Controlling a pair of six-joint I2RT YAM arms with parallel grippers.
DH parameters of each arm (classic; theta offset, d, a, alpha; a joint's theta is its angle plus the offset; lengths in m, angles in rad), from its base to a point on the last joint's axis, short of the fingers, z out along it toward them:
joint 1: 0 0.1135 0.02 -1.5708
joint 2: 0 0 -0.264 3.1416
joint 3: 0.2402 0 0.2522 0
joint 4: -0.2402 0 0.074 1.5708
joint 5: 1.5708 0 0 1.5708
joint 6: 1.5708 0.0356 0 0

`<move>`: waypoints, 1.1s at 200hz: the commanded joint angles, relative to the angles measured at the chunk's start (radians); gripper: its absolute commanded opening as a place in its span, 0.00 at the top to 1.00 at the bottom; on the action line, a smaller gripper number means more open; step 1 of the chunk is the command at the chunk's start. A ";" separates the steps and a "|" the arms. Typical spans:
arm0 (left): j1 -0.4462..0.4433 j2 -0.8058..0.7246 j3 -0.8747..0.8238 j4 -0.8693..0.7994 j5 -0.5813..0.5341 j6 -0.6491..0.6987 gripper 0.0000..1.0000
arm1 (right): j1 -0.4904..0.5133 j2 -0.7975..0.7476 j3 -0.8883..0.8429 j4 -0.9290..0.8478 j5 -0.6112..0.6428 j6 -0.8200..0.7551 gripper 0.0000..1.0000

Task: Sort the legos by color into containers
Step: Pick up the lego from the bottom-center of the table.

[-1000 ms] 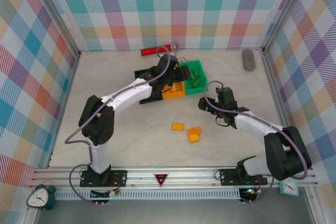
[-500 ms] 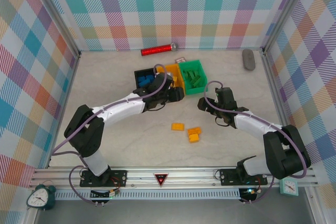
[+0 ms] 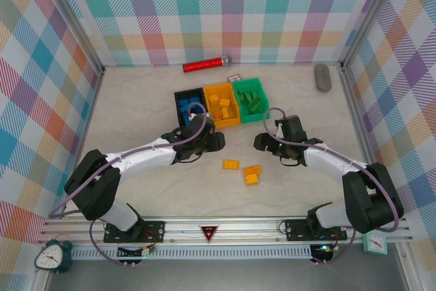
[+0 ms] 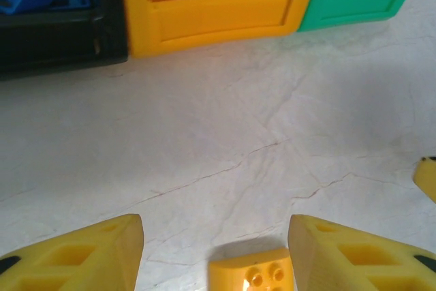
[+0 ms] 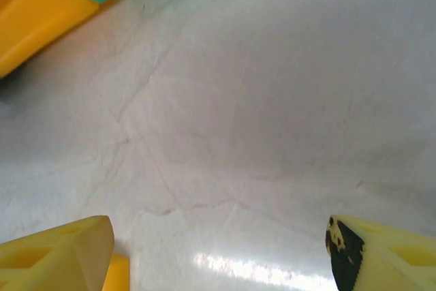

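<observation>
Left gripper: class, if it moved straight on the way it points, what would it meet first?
Probably the orange lego framed between the left gripper's open fingers; depth is unclear. Beyond lies bare table, then the orange bin.

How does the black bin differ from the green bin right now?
The black bin holds blue bricks; the green bin holds green bricks. The black bin sits at the row's left end, the green bin at the right end. Both are open-top rectangular bins flanking the orange bin.
</observation>
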 commanded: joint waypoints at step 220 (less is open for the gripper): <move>-0.005 -0.094 -0.117 0.068 -0.114 -0.056 0.44 | 0.372 0.213 0.206 -0.400 0.157 -0.095 0.19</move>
